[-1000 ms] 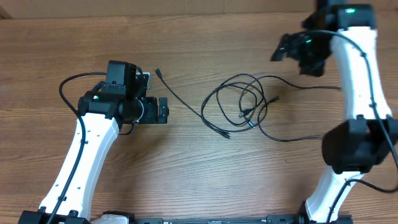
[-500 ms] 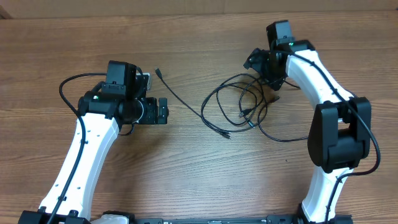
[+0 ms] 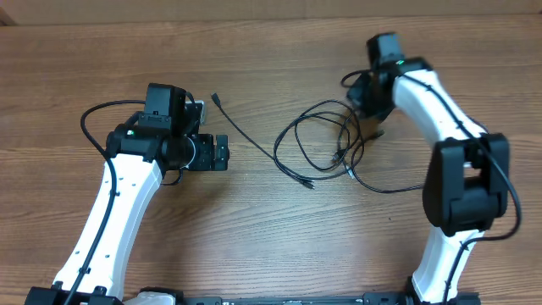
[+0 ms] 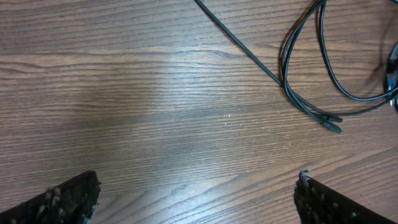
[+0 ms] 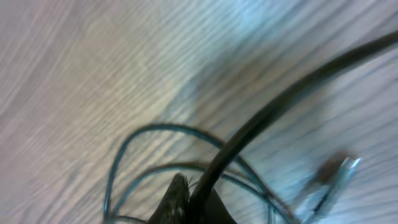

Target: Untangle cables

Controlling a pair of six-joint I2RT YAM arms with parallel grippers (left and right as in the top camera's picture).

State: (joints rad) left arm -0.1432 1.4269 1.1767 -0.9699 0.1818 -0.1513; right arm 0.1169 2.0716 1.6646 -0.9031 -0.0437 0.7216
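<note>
Several thin black cables (image 3: 326, 140) lie tangled in loose loops at the table's middle right. One long strand (image 3: 246, 135) runs from the tangle toward the upper left. My right gripper (image 3: 370, 119) is down at the tangle's right edge. In the right wrist view it (image 5: 196, 202) is shut on a black cable (image 5: 280, 102), with thin loops (image 5: 143, 134) and a silver-tipped plug (image 5: 339, 168) blurred beneath. My left gripper (image 3: 222, 152) stands open left of the tangle, nothing between its fingertips (image 4: 68, 199). The long strand (image 4: 249, 53) and two plug ends (image 4: 333, 124) lie ahead of it.
Bare wooden tabletop (image 3: 254, 237) surrounds the cables. The left arm's own thick black cord (image 3: 93, 119) loops beside its wrist. The table's far edge (image 3: 254, 19) runs along the top of the overhead view.
My right arm has swung from the back right corner down onto the tangle's right side and shut on a cable. The loops there shifted slightly. The left arm has stayed still.
</note>
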